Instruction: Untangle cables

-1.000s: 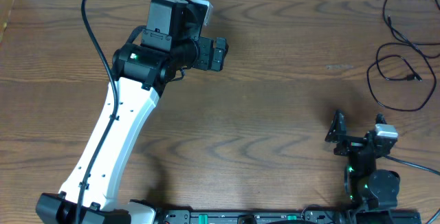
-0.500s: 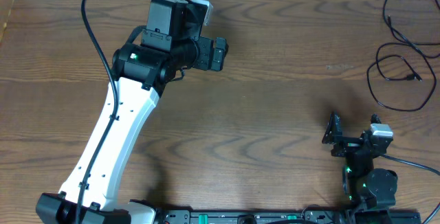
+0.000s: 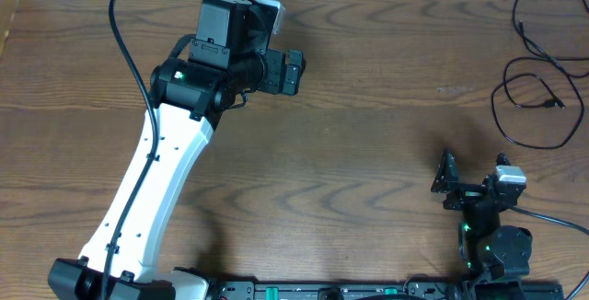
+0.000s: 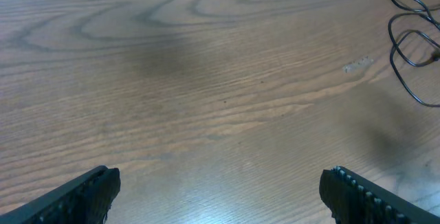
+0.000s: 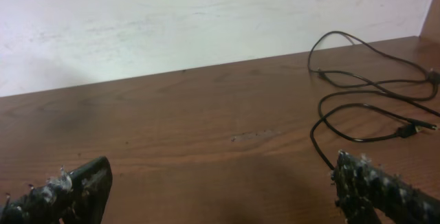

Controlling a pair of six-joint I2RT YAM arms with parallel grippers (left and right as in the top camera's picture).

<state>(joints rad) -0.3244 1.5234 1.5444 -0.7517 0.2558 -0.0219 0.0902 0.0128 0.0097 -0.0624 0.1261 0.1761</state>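
Black cable (image 3: 556,103): one cord made out, two plug ends, lying in loose loops on the table (image 3: 368,153). It sits beyond the right gripper (image 3: 475,173) and to its right, well apart. Grippers: two. Right jaws wide, empty. Left gripper (image 3: 294,72) is far left of the right gripper, jaws wide, empty.

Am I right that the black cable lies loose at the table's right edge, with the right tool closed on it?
Not quite: the right tool is open and clear of the black cable, as the right wrist view shows. The cable does lie loose at the table's right edge.
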